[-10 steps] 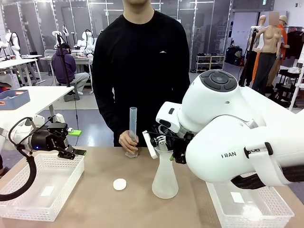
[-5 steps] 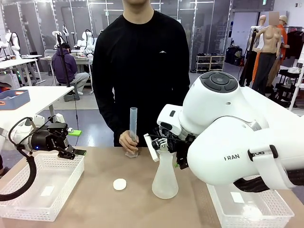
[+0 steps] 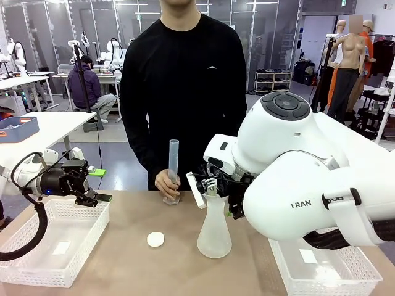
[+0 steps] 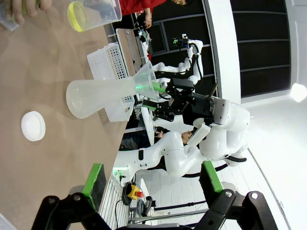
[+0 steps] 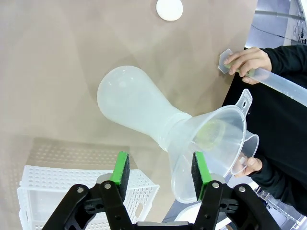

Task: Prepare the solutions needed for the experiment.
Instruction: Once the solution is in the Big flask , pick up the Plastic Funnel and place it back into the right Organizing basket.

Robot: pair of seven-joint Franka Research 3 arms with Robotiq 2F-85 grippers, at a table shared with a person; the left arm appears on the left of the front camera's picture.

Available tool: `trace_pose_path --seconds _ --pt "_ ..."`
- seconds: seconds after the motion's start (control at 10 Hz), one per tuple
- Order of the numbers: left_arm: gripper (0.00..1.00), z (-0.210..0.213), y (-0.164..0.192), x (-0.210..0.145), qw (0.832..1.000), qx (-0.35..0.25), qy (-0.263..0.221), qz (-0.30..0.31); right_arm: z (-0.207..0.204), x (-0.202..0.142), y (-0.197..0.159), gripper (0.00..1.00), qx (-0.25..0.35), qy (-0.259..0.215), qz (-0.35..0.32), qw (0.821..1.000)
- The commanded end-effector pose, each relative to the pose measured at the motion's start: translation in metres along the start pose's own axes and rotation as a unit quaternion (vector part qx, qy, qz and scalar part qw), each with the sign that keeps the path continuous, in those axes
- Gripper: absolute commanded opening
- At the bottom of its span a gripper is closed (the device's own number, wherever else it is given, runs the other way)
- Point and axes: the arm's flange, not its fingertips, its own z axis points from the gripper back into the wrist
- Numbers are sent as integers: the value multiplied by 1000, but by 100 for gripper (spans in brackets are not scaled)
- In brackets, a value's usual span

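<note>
Right tool (image 5: 160,175), jaws part-open, straddles the funnel (image 5: 220,129) seated in the frosted flask (image 5: 129,103) on the bench (image 3: 123,259), clamping nothing. Left tool (image 4: 153,179), jaws wide and empty, hovers above the left basket (image 3: 31,262). The pale yellow-green solution (image 4: 78,15) sits in a beaker (image 4: 103,8) held by the person's hand (image 5: 252,165) beside the funnel.

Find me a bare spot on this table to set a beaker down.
Free: the tabletop between the left basket and the white cap, and the near strip between cap and flask. Crowded: around the flask's funnel, where the right gripper hovers, and by the graduated cylinder the person's hand holds.
</note>
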Motion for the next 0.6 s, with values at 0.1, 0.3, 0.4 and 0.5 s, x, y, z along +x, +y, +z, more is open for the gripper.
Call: trace_pose_path --seconds 0.1,0.3,0.4,0.5 --pt "100 -1 -2 0 1000 1 1 -1 -1 0 -1 66 -5 -3 0 1000" --pt "100 -1 -2 0 1000 1 1 -1 -1 0 -1 66 -5 -3 0 1000" --pt "100 -1 -2 0 1000 1 1 -1 0 0 0 66 0 0 0 1000" --pt "100 -1 -2 0 1000 1 1 -1 26 1 -2 66 -32 -11 11 999"
